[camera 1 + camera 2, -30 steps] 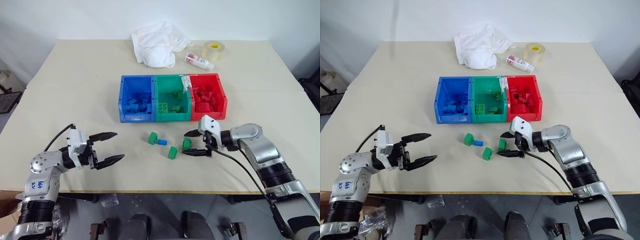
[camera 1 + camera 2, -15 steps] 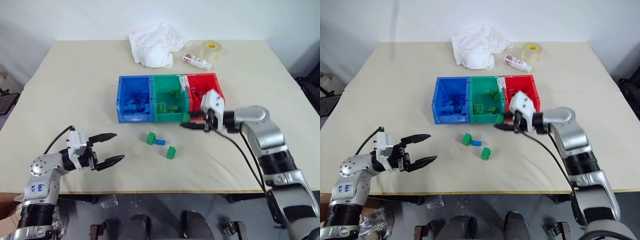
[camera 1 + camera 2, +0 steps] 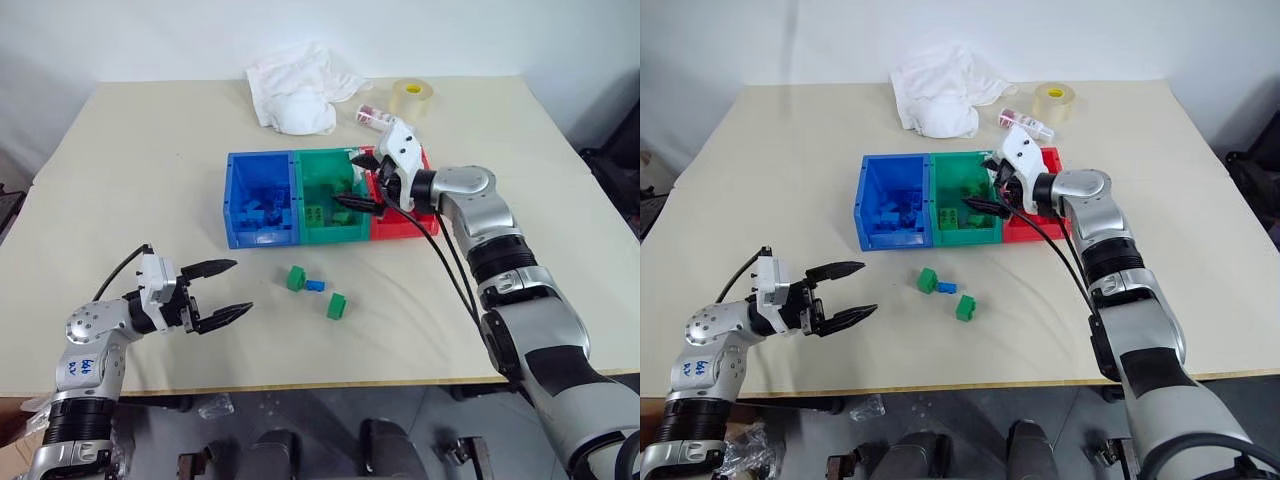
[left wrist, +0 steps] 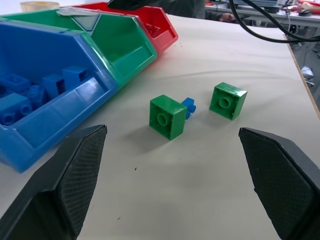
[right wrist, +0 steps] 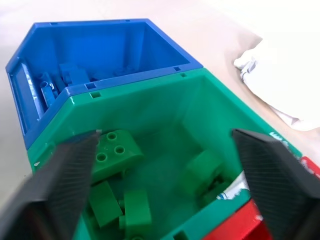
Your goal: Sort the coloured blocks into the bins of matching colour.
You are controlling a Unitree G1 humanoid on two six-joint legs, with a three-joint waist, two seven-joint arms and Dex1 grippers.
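I find three blocks (image 3: 312,288) left mid-frame on the desk (image 3: 150,180); bins (image 3: 322,197) partly filled; both fingers wide open, empty.

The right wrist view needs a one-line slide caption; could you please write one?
Open right gripper poised over the green plastic bin of green studded bricks, beside the blue plastic bin.
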